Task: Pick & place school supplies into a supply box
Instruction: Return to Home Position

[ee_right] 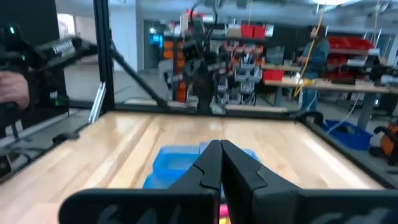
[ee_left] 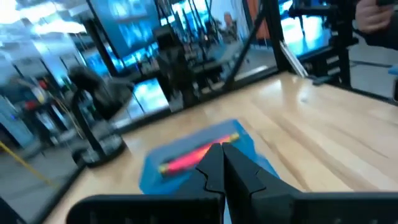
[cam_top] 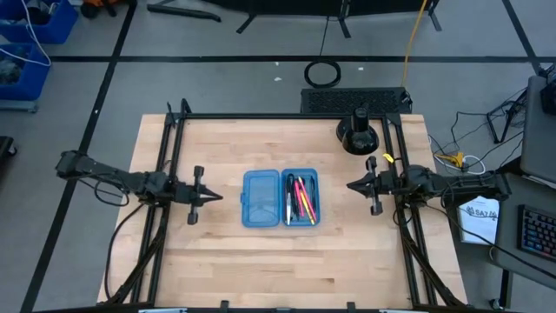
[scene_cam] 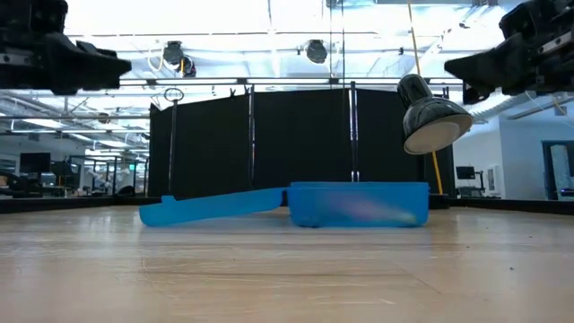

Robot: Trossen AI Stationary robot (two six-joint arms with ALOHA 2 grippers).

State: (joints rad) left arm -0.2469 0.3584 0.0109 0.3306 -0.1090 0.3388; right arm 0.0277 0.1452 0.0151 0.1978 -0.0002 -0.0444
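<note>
The translucent blue supply box (cam_top: 281,198) lies open in the middle of the table, its empty lid half (cam_top: 260,198) on the left and its tray half (cam_top: 301,198) on the right. Pink, red and black pens and a yellow pencil (cam_top: 300,198) lie inside the tray. In the low view the box (scene_cam: 359,205) rests flat, the lid (scene_cam: 215,208) slightly raised. My left gripper (cam_top: 217,196) hovers shut to the left of the box, my right gripper (cam_top: 350,185) shut to its right. Both are raised above the table. Scissors lie in the tray too.
A black round stand with a lamp head (cam_top: 359,135) sits at the far right of the table, near my right arm. A small yellow item (cam_top: 388,158) lies by the right frame rail. Bare wood (cam_top: 278,269) stretches along the near side.
</note>
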